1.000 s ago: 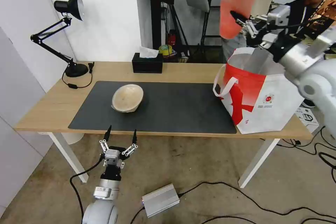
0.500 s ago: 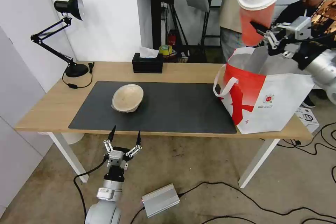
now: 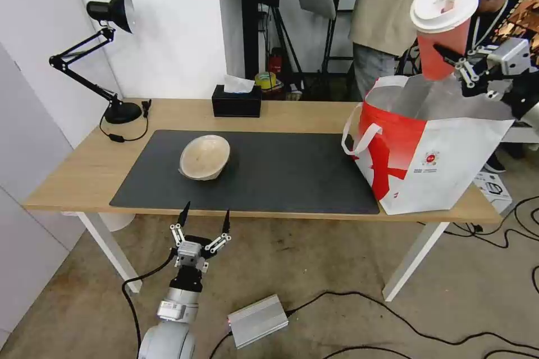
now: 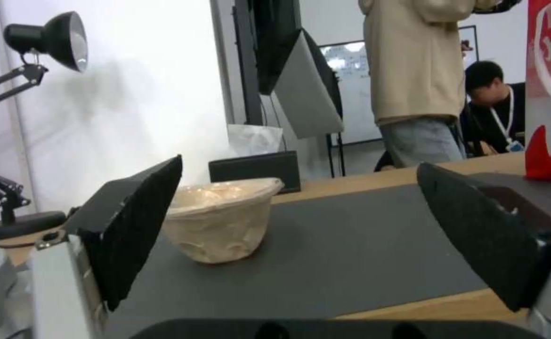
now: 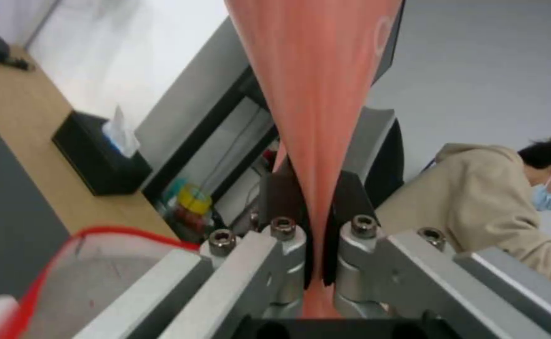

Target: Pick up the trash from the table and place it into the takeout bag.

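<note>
While the right gripper (image 3: 455,61) clamps its jaws on the red cup (image 3: 441,33) above the open mouth of the takeout bag (image 3: 426,151), the beige bowl (image 3: 205,157) sits on the bench's (image 3: 303,115) mat, well left of the bag. The left gripper (image 3: 203,220), jaws spread empty, hangs in front of the bench's near edge.

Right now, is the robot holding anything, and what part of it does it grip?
Yes. Its right hand pinches the red cup by its lower wall, above the takeout bag. The left hand holds nothing.
</note>
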### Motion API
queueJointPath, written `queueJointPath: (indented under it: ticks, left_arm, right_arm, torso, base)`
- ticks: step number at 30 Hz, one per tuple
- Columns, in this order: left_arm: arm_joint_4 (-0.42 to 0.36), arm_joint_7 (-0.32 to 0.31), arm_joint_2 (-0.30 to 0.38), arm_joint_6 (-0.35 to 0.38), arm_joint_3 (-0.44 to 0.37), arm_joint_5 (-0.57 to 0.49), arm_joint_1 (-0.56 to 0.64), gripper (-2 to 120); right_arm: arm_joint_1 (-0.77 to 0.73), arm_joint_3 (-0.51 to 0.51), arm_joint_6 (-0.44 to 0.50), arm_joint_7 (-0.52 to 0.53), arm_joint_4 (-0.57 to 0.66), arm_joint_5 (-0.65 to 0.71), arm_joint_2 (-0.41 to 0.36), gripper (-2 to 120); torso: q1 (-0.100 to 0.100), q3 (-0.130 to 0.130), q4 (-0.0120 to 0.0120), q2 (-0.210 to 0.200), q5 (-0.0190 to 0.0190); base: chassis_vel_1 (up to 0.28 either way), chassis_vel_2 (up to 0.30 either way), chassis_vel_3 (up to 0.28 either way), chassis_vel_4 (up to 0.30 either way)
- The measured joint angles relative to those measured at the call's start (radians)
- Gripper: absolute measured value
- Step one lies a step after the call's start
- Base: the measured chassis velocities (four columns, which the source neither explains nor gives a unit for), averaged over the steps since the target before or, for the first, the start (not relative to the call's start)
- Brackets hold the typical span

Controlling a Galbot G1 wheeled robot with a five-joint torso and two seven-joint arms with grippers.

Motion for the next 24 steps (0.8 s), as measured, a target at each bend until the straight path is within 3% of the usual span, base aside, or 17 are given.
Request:
queueJointPath:
  ticks: [24]
  left_arm:
    - [-0.039, 0.001, 0.027, -0.003, -0.017, -0.020, 0.028, 100]
  right_arm:
    - [0.035, -0.023, 0.022, -0.082, -0.127, -0.142, -0.080, 2]
  torso:
    - [0.000, 0.000, 0.0000, 0.000, -0.0001]
  base:
    - [0.000, 0.000, 0.000, 0.000]
